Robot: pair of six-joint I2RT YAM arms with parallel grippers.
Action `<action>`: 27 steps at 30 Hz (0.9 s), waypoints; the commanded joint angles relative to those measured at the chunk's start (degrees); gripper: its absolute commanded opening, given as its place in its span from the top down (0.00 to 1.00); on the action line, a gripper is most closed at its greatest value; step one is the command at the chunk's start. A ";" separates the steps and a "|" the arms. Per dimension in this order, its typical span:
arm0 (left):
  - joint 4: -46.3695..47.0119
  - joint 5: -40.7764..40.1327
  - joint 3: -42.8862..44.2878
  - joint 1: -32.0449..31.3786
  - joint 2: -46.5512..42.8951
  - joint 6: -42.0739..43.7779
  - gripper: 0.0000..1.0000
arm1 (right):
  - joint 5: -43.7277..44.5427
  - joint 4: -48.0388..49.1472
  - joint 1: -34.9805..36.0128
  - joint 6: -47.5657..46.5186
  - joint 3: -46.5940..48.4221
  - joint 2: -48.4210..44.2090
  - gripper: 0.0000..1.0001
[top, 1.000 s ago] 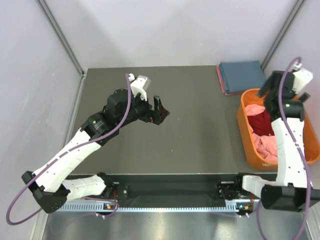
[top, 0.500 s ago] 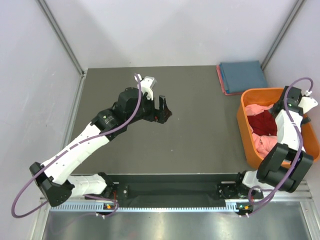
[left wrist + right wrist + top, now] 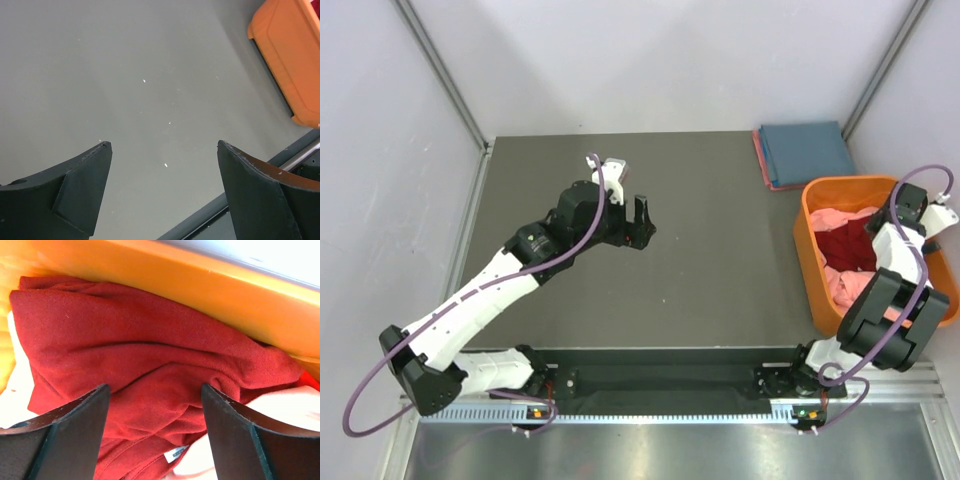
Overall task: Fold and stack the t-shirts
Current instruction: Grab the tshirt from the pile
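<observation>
A dark grey table (image 3: pixel 720 250) lies under me, closed in by pale lilac walls, with a metal post (image 3: pixel 440 70) running up the back left corner and another at the back right. The wide left and middle part of the mat carries only a few small pale specks. At the far right corner sits a folded blue t-shirt (image 3: pixel 807 148), lying on a folded salmon-pink t-shirt (image 3: pixel 760 160) whose edge peeks out on its left side. Just in front of that stack stands an orange tub (image 3: pixel 812 262), against the right edge, with a crumpled deep red t-shirt (image 3: pixel 150 350) inside and loose pink t-shirts (image 3: pixel 850 290) bunched around it.

My left arm reaches from its base at the near left corner diagonally out over the middle of the table, elbow low, wrist bent so my left gripper (image 3: pixel 162 145) looks down on bare mat. Its two fingers are spread wide with nothing between them, hanging above the surface.

My right arm folds up tightly from its base at the near right and tips down into the tub. My right gripper (image 3: pixel 155 387) hangs over the red shirt, fingers set apart on either side of a ridge of cloth, close to the tub's orange wall. Whether the tips touch the fabric I cannot tell. A small white label (image 3: pixel 176 454) shows low between them.
</observation>
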 commanded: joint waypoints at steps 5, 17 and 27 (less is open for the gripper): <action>3.16 -1.75 -3.41 -0.11 -5.93 0.77 0.09 | 0.93 5.77 -1.47 0.42 -1.66 -0.10 0.47; 4.31 -4.04 -6.84 -0.02 -8.84 0.95 0.08 | -11.01 -7.22 1.34 -4.85 16.07 -9.24 1.00; 4.93 -1.40 -7.28 -0.02 -11.03 -2.91 0.07 | -51.94 -4.99 3.89 -2.76 59.31 -10.91 1.00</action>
